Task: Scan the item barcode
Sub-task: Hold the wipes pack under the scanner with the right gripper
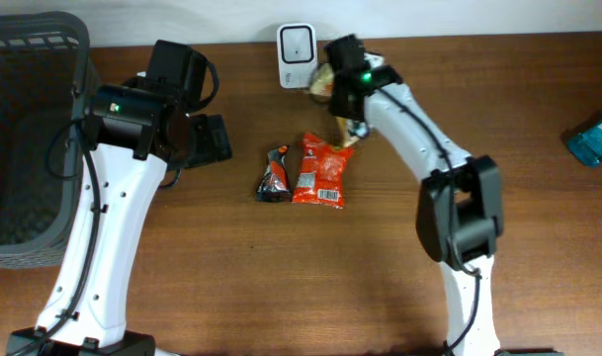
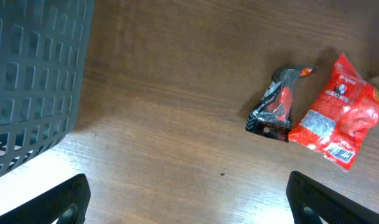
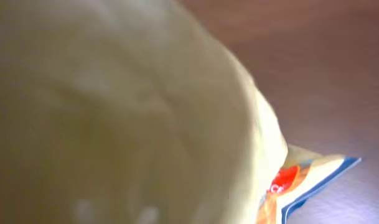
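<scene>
Yellow packet [image 1: 323, 83] sits at the upper centre of the overhead view, just beside the white scanner [image 1: 297, 43], pinched in the closed right gripper [image 1: 342, 87]. Left gripper [image 2: 189, 196] hangs wide open over the table [image 2: 177, 124].

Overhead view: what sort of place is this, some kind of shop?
Likely a mock shop checkout: a white barcode scanner at the table's back edge, a pale packet held near it, more snack packets mid-table, and a dark basket on the left.
</scene>
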Robot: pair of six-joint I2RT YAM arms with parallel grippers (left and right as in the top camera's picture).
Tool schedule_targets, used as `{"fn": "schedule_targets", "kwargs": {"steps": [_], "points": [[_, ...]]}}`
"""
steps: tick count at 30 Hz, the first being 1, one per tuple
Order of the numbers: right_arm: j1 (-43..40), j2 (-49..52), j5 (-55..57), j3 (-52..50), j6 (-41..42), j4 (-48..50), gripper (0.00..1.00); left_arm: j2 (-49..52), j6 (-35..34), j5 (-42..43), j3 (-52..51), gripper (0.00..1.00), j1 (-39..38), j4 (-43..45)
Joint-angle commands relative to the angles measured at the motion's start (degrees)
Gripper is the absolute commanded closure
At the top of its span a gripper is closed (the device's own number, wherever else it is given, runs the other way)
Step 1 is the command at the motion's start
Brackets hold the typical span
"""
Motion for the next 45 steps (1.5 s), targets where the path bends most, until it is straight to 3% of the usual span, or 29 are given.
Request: {"fn": "schedule_targets", "kwargs": {"steps": [1, 3, 6, 7, 8, 10, 14, 16, 18, 22, 27, 28, 29, 31, 35, 38, 40, 45], "points": [[-5.46, -6.6, 2.23, 4.2, -2.29, -10.29, 0.96, -0.24, 0.94, -0.61, 0.17, 0.01, 0.0, 0.02], [-8.59, -6.43, 1.7, 4.04, -2.29, -16.68, 0.9, -0.24, 0.94, -0.61, 0.17, 0.01, 0.0, 0.02], [-12.79, -5.9, -6.64, 3.87, -8.44, -23.56, 0.53, -0.24, 0.94, -0.61, 0.17, 0.01, 0.0, 0.02], [-13.29, -5.7, -8.74, 3.87, -11.58, -24.44, 0.32, -0.24, 0.94, -0.61, 0.17, 0.01, 0.0, 0.02], [-13.42, -5.55, -8.96, 3.87, -13.51, -25.0, 0.19, -0.24, 0.94, -0.61, 0.17, 0.01, 0.0, 0.02], [-13.44, -5.51, -8.81, 3.87, -15.39, -24.5, 0.16, -0.24, 0.94, -0.61, 0.17, 0.01, 0.0, 0.02], [-15.02, -5.51, 3.15, 3.87, -16.33, -20.35, 0.17, -0.24, 0.94, -0.61, 0.17, 0.01, 0.0, 0.02], [-17.33, -5.44, 3.65, 3.87, -23.39, -19.56, 0.05, -0.24, 0.94, -0.61, 0.17, 0.01, 0.0, 0.02], [-21.57, -4.66, -4.22, 3.87, -32.74, -19.63, 0.01, -0.24, 0.94, -0.61, 0.17, 0.01, 0.0, 0.02], [-26.95, -0.96, -23.67, 3.87, -41.7, -16.02, 0.01, -0.24, 0.94, -0.61, 0.17, 0.01, 0.0, 0.02], [-27.23, 3.96, -22.36, 3.87, -47.15, -12.26, 0.0, -0.24, 0.94, -0.61, 0.17, 0.01, 0.0, 0.02], [-27.26, 4.79, -21.81, 3.87, -46.8, -11.91, 0.07, -0.24, 0.94, -0.61, 0.17, 0.01, 0.0, 0.02], [-27.26, 5.62, -21.77, 3.87, -46.25, -12.07, 0.26, -0.24, 0.94, -0.61, 0.17, 0.01, 0.0, 0.02], [-27.26, 5.77, -21.81, 3.87, -45.2, -12.11, 0.47, -0.24, 0.94, -0.61, 0.17, 0.01, 0.0, 0.02], [-26.82, 5.64, -21.84, 3.89, -38.93, -13.75, 0.76, -0.24, 0.94, -0.61, 0.17, 0.01, 0.0, 0.02], [-24.55, 5.11, -21.81, 6.58, -36.41, -17.66, 0.81, -0.24, 0.94, -0.61, 0.17, 0.01, 0.0, 0.02], [-22.12, 5.09, -21.84, 12.13, -31.12, -21.97, 0.94, -0.24, 0.94, -0.61, 0.17, 0.01, 0.0, 0.02], [-13.0, 5.09, -23.37, 25.11, -13.22, -23.02, 0.96, -0.24, 0.94, -0.61, 0.17, 0.01, 0.0, 0.02]]}}
